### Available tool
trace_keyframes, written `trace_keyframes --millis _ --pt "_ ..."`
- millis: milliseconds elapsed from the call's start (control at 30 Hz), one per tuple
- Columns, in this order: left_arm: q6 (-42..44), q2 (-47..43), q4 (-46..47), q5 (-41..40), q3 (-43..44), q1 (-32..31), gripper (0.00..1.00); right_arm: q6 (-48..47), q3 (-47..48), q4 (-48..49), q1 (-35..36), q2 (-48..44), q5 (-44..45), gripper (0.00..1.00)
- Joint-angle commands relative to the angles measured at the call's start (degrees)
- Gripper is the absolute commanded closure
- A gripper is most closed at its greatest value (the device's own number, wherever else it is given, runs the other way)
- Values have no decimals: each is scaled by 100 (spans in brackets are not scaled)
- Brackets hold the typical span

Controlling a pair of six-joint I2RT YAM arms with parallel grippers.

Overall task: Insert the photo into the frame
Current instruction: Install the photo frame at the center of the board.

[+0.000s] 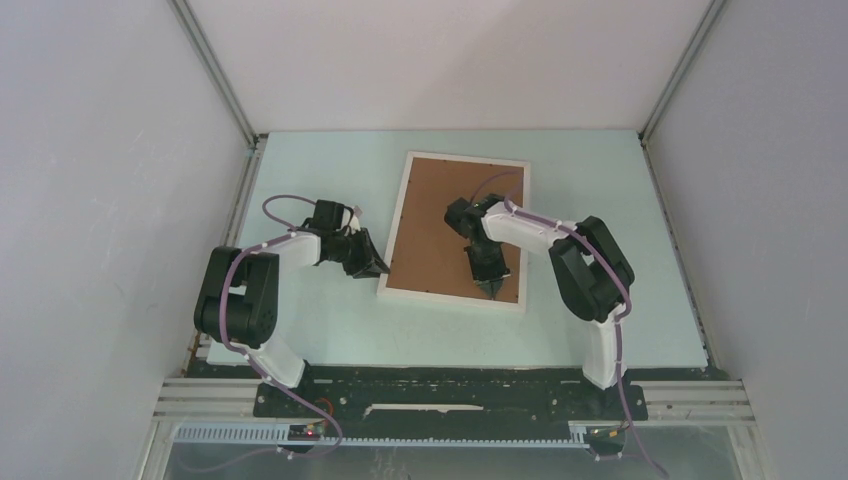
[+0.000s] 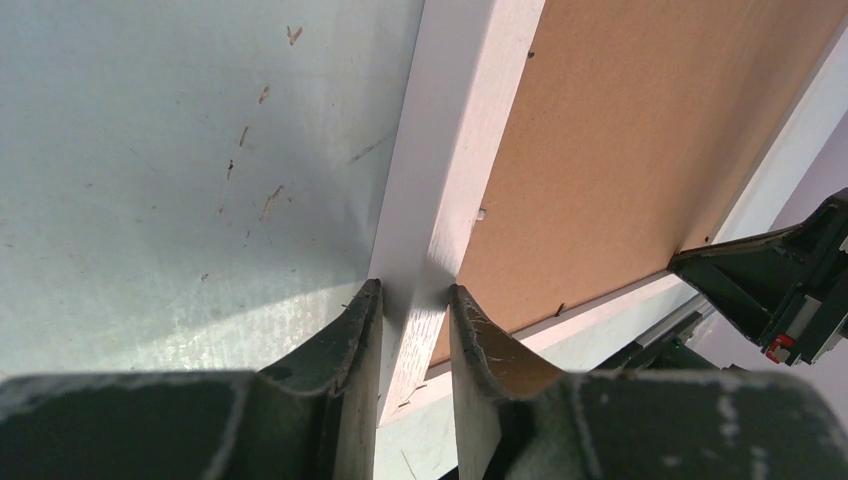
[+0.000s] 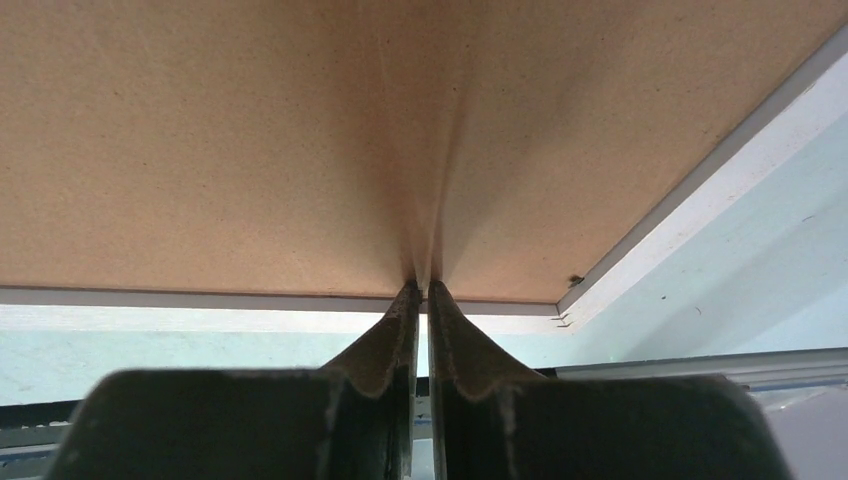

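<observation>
Frame: the large thin white rectangular picture frame (image 1: pixel 468 158) lies flat, back side up, about the middle of the pale green bench (image 1: pixel 330 320).
Board: a plain brown backing board (image 1: pixel 440 220) fills it.
Left gripper (image 1: pixel 378 268): I see its jaws on both sides of the rim facing the bench's left edge; whether they pinch it, I cannot tell.
Right gripper (image 1: pixel 493 290): clenched, tips touching the board close to the near rim.

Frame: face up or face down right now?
Face down: the frame shows its brown backing board upward, filling the white rim. The photo is not visible.
</observation>
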Motion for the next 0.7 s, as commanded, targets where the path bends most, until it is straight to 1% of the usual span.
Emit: trace_keyframes --millis 0,300,467,667 --pt "-49 -10 -156 43 -226 -95 90 116 -400 408 -85 641 691 87" --pt "-108 -63 -64 97 -295 -93 91 -86 -379 725 -366 861 282 88" --pt "-120 -101 -46 94 -297 -93 91 64 -319 776 -188 1008 608 88" --pt "-128 -134 -15 116 -322 -98 92 80 -120 653 -82 1178 789 89"
